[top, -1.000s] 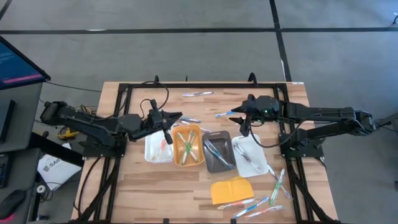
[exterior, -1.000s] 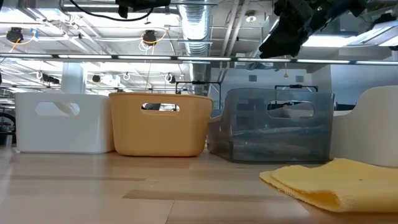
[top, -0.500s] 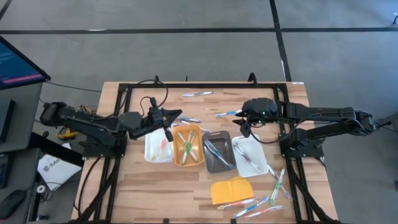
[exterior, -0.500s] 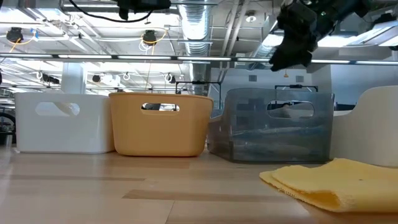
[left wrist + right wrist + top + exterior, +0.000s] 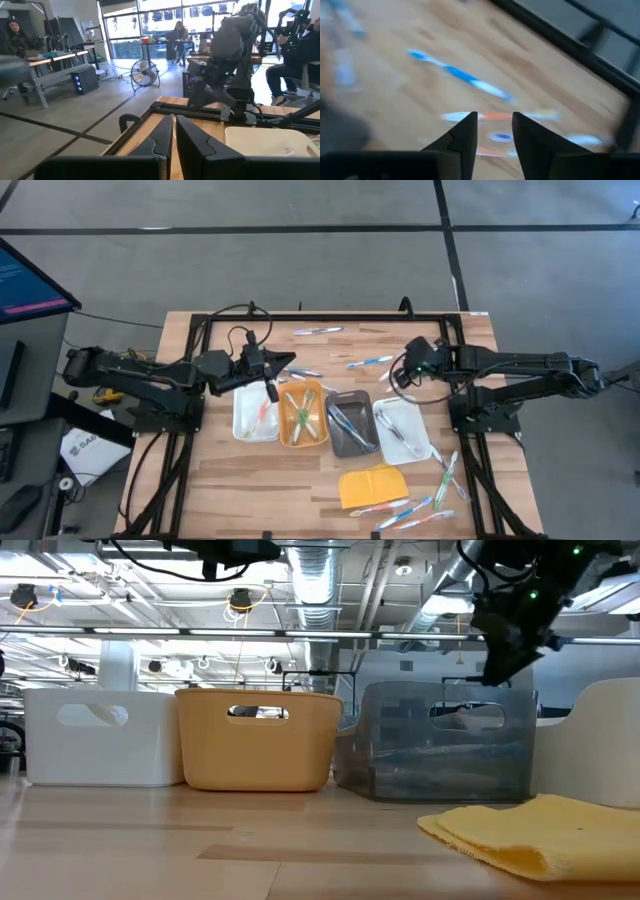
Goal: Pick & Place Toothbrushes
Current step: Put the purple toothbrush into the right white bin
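1. Light striped wood on the bench (image 5: 220, 490), black on its frame (image 5: 330, 318).
2. White tray (image 5: 252, 418), orange tray (image 5: 303, 416), grey tray (image 5: 349, 425), second white tray (image 5: 402, 430).
3. Yellow cloth pad (image 5: 372, 485).
4. Blue and white toothbrush (image 5: 460, 75).
5. Dark, near black, on both arms.

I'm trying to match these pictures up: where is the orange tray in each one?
High view: the orange tray lies second from the left in the row of trays.
Low view: it stands left of middle, beside the white tray, the shared landmark.
Left wrist view: not in it.
Right wrist view: not in it.
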{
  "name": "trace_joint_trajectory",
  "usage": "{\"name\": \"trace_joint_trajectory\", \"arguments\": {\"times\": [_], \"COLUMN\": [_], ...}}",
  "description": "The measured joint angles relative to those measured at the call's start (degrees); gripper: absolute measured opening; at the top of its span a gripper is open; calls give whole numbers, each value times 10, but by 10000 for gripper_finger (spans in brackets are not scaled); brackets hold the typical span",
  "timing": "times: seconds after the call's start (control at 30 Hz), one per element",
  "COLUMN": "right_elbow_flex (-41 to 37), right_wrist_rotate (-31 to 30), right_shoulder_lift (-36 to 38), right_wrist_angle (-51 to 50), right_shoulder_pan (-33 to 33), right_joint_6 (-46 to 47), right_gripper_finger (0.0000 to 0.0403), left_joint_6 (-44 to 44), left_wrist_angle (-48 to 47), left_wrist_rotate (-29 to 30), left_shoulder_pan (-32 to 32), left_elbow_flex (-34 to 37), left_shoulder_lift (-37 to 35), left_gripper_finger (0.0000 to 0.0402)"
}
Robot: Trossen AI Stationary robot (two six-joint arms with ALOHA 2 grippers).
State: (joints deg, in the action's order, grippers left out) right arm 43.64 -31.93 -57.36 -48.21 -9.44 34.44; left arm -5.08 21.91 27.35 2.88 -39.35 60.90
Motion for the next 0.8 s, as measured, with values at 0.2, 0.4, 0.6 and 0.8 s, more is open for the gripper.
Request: {"name": "trace_joint_trajectory", "arguments": {"times": [0.2,0.4,0.6,0.8], "right_elbow_flex": [0,0,0,0], "right_wrist_rotate": [-47,-43,-41,-36], "right_shoulder_lift": [0,0,0,0], "right_wrist_angle": [-54,-2,74,65], "right_shoulder_pan": [-39,-63,-65,-64], "right_joint_6": [81,24,-33,-31], "right_gripper_finger": [89,82,82,82], "left_joint_6": [29,58,59,55], "left_wrist_angle": [-28,-44,-44,-39], "left_wrist_rotate": [-2,-2,-2,1], "left_shoulder_pan": [9,23,37,29], "left_elbow_flex": [0,0,0,0], "left_shoulder_lift": [0,0,0,0], "left_gripper_finger": [17,17,17,17]}}
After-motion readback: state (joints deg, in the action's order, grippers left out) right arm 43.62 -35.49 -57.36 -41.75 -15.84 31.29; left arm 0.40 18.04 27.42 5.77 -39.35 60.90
